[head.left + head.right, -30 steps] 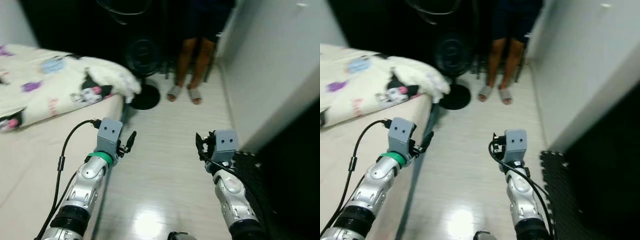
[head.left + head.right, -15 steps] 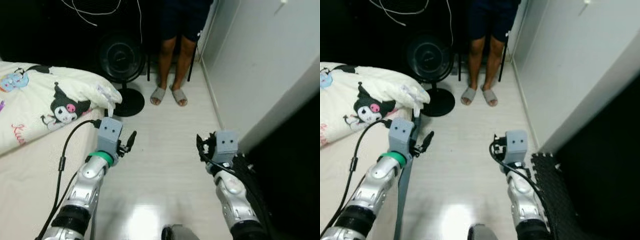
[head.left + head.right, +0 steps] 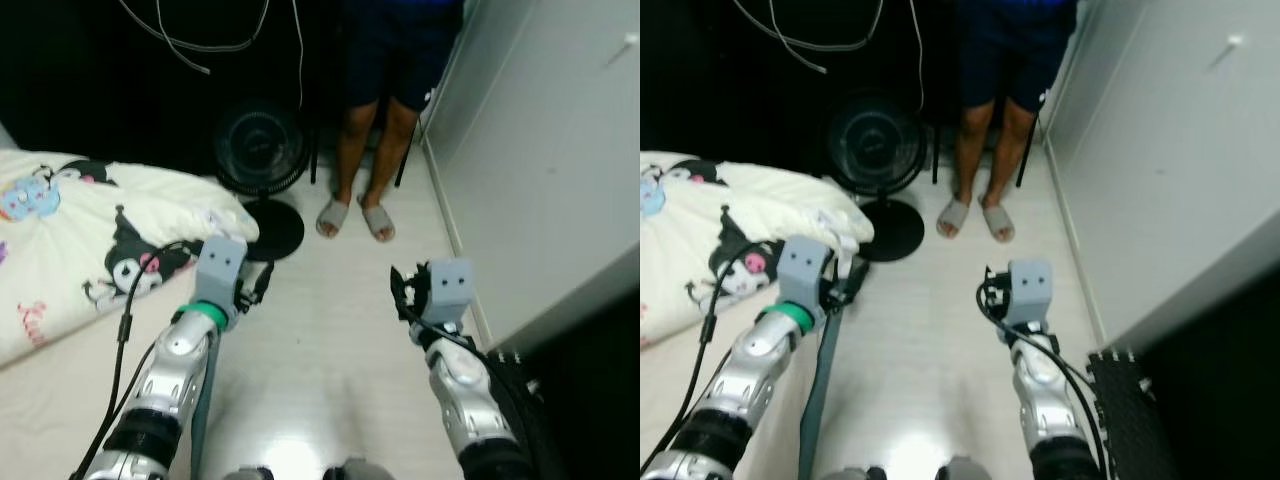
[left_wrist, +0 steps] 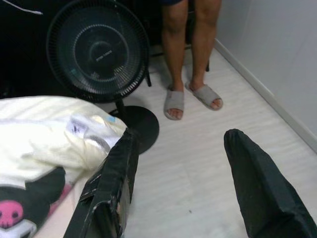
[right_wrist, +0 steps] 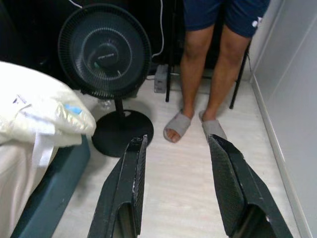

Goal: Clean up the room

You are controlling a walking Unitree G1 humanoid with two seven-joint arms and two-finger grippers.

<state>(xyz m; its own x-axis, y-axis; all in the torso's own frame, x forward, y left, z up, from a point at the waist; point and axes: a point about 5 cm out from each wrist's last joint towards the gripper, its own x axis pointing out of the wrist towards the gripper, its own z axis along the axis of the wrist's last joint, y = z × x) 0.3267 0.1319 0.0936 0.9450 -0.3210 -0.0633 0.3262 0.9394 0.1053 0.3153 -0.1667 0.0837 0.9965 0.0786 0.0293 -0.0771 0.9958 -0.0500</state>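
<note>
Camera tilted up since earlier, left gripper and right gripper spread, empty.

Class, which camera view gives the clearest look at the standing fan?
The right wrist view: the fan shows head, pole and round base sharply above that gripper's left finger. The left wrist view crops its top; both eye views show it small and dim.

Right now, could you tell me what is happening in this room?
Nothing is being handled. The robot stands on the pale wooden floor beside the bed with the cream cartoon-print blanket. The left gripper and right gripper are both raised, open and empty. Ahead stand a black pedestal fan and a person in grey slippers, close to the white wall. Cleaning up has not visibly started.
</note>
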